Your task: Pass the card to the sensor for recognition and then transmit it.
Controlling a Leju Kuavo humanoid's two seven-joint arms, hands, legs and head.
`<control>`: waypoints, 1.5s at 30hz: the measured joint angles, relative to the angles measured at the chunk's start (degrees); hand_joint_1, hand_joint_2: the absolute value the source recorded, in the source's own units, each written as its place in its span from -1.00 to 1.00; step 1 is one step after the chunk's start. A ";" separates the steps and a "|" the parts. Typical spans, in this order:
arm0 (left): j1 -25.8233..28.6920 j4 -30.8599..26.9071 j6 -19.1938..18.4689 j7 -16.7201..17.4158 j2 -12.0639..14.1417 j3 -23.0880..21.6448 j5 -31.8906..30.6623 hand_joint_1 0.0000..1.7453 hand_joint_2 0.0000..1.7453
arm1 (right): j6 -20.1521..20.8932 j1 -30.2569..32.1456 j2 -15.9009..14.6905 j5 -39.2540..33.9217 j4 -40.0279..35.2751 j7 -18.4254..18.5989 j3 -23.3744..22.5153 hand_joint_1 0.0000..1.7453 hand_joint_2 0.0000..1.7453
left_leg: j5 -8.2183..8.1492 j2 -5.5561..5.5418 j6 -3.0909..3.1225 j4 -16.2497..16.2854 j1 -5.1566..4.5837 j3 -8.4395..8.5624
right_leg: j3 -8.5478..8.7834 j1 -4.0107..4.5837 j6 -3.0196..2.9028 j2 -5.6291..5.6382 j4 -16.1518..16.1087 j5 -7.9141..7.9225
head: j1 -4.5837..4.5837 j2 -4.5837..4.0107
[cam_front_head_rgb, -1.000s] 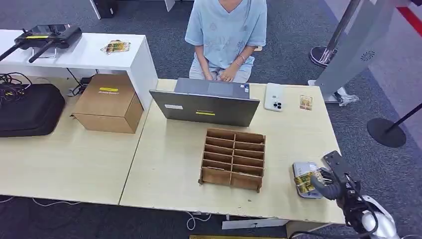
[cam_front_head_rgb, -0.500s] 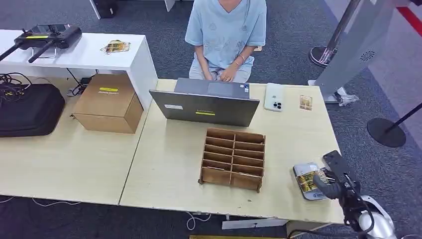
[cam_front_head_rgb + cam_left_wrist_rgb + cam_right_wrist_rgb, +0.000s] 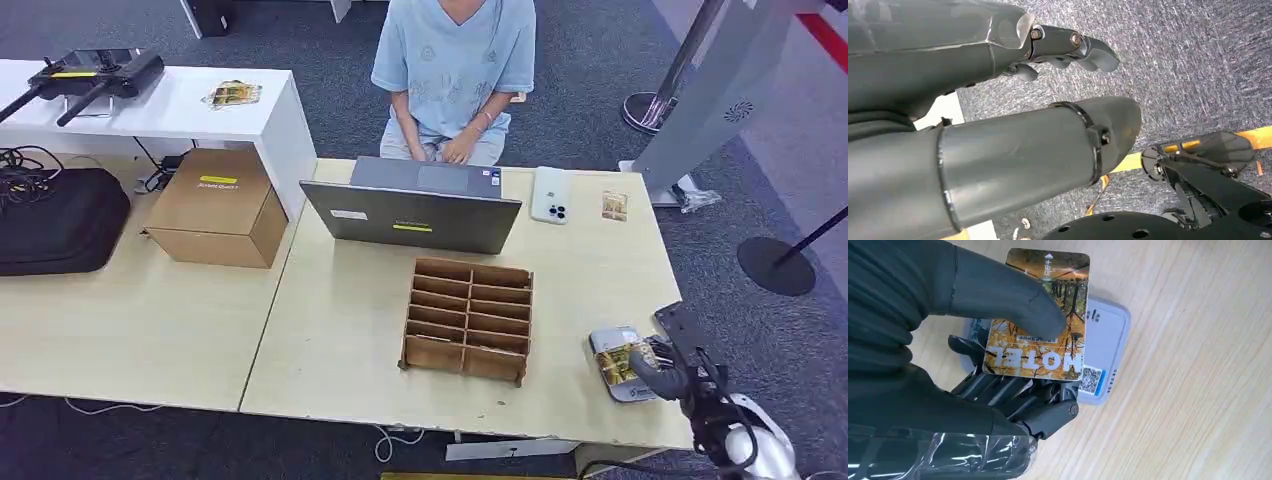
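Right wrist view: right hand (image 3: pixel 998 370) pinched the card (image 3: pixel 1040 315) over the sensor (image 3: pixel 1105 347) (thumb-held); a loose pinch risked dropping it.

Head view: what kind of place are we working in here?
Probably an office or lab test area, not a real front desk: carpeted floor, plain wooden table with a laptop, a person seated behind it, and a stanchion base nearby.

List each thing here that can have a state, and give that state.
Autumn-print plastic card: held by the right hand, over the reader.
Grey rounded card reader: flat on the table, partly covered by the card.
Grey laptop: open, facing the person.
Brown wooden slotted organiser: something thin and pale in the front slots, the others look empty.
White phone: face down.
Left hand: holds nothing.
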 joint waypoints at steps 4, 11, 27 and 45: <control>0.01 0.00 0.00 0.00 0.00 0.00 0.00 -1.00 -1.00 | 1.51 0.23 0.00 -3.95 0.00 -0.13 -0.50 1.00 1.00 | 0.00 0.00 0.00 0.00 0.00 0.00 | 0.00 0.00 0.00 -0.01 0.00 0.00 | 0.00 0.00; 0.00 0.00 -0.02 0.00 -0.02 0.00 0.00 -1.00 -1.00 | 1.46 -0.14 0.00 -5.31 0.28 -0.17 -0.57 1.00 1.00 | 0.00 0.00 0.00 0.00 0.00 -0.01 | 0.00 0.00 0.00 -0.01 0.00 0.00 | 0.00 0.00; 0.01 0.00 0.02 0.00 -0.13 0.00 0.02 -1.00 -1.00 | -2.43 -2.42 0.00 -2.18 2.45 -1.01 -0.24 1.00 1.00 | 0.00 -0.01 0.00 0.00 0.00 -0.02 | 0.00 0.00 0.00 -0.01 0.00 0.00 | 0.00 0.00; 0.06 0.00 0.87 -0.50 -0.31 0.90 4.92 -1.00 -1.00 | -3.26 -2.04 -0.20 -0.19 4.07 -0.44 -0.39 1.00 1.00 | 0.00 -0.02 0.00 0.00 0.00 -0.02 | -0.01 0.01 0.00 -0.02 0.00 0.00 | 0.00 0.00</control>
